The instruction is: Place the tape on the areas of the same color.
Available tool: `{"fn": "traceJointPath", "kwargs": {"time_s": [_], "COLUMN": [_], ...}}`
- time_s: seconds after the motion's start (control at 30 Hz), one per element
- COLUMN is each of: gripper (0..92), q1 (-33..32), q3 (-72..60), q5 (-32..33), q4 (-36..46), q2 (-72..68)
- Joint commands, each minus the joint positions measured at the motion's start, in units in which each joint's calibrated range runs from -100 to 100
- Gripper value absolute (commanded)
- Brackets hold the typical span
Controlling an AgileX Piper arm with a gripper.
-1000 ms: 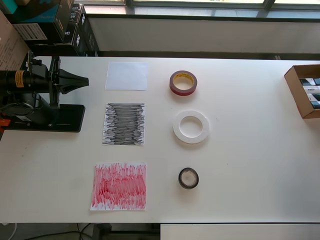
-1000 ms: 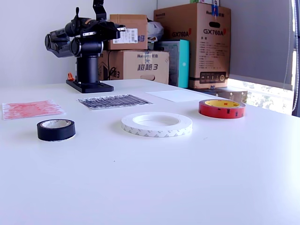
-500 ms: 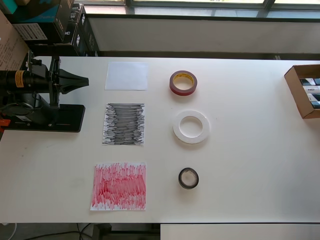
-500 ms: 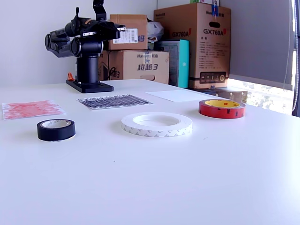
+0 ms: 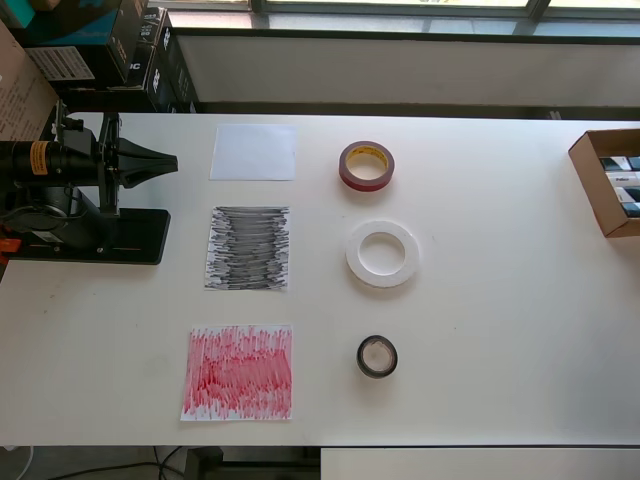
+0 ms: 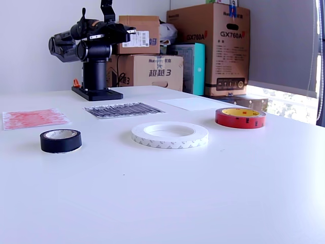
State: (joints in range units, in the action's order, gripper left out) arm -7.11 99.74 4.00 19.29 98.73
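Three sheets lie in a column in the overhead view: a plain white one, a black-scribbled one and a red-scribbled one. To their right lie a red tape roll, a white tape roll and a small black tape roll, each flat on the bare table. The exterior view shows the red roll, the white roll and the black roll. My gripper is folded back over the arm's base, left of the white sheet. It looks shut and empty.
The arm's black base stands at the overhead view's left table edge. An open cardboard box sits at the right edge. Stacked cartons stand behind the table in the exterior view.
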Motion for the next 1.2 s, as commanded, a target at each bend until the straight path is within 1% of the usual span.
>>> {"fn": "traceJointPath", "kwargs": {"time_s": [0.0, 1.0, 1.17], "gripper": [0.3, 0.3, 0.3], "q1": [0.0, 0.2, -0.3], "q3": [-0.3, -0.5, -5.6], "q5": [-0.4, -0.7, -0.5], "q4": [-0.1, 0.4, 0.6], "q2": [0.3, 0.3, -1.6]}}
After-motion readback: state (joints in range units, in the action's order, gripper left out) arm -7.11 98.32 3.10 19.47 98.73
